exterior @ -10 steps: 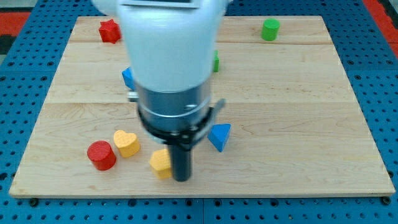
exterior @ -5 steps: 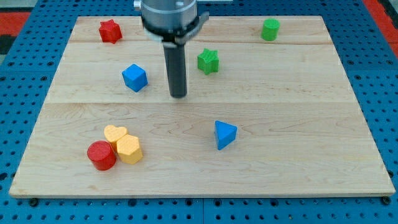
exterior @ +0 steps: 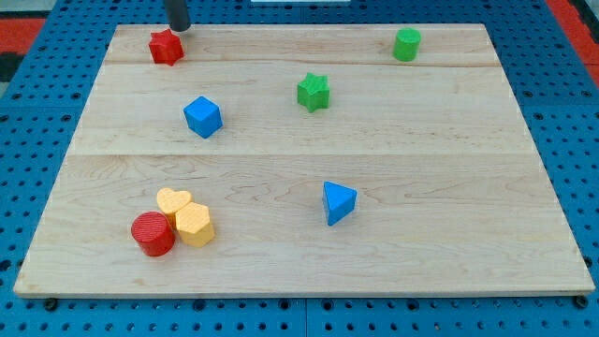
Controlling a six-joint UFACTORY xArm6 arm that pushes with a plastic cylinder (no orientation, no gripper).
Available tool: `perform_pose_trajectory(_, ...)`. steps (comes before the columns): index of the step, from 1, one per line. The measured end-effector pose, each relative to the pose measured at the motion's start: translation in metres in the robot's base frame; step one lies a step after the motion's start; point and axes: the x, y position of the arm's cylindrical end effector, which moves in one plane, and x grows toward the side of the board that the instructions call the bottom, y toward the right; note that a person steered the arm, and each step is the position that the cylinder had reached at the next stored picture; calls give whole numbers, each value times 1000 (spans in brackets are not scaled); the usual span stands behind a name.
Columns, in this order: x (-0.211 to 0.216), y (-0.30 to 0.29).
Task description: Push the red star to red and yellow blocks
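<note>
My tip [exterior: 178, 28] just above-right of red star [exterior: 165, 46], contact unclear. No gripper fitted. Off-centre push may spin star wide of red cylinder [exterior: 153, 233].

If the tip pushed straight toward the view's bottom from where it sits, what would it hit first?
Probably the red star, just below and slightly left of my tip. It may catch only the star's right side.

No readable text, no labels, brands, numbers or signs, on the wooden board [exterior: 421, 168], the coloured blocks, or the blue pegboard surface [exterior: 37, 140] around it
</note>
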Motion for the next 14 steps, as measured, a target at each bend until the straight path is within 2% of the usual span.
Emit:
perform_pose_trajectory(1,51,0)
perform_pose_trajectory(3,96,-16)
perform_pose_trajectory(4,104,-33)
perform_pose_trajectory(6,153,-33)
perform_pose_trajectory(7,131,-32)
perform_pose_trajectory(8,120,-76)
perform_pose_trajectory(9,167,-76)
perform_pose_trajectory(12,197,-18)
perform_pose_trajectory(14,196,-1)
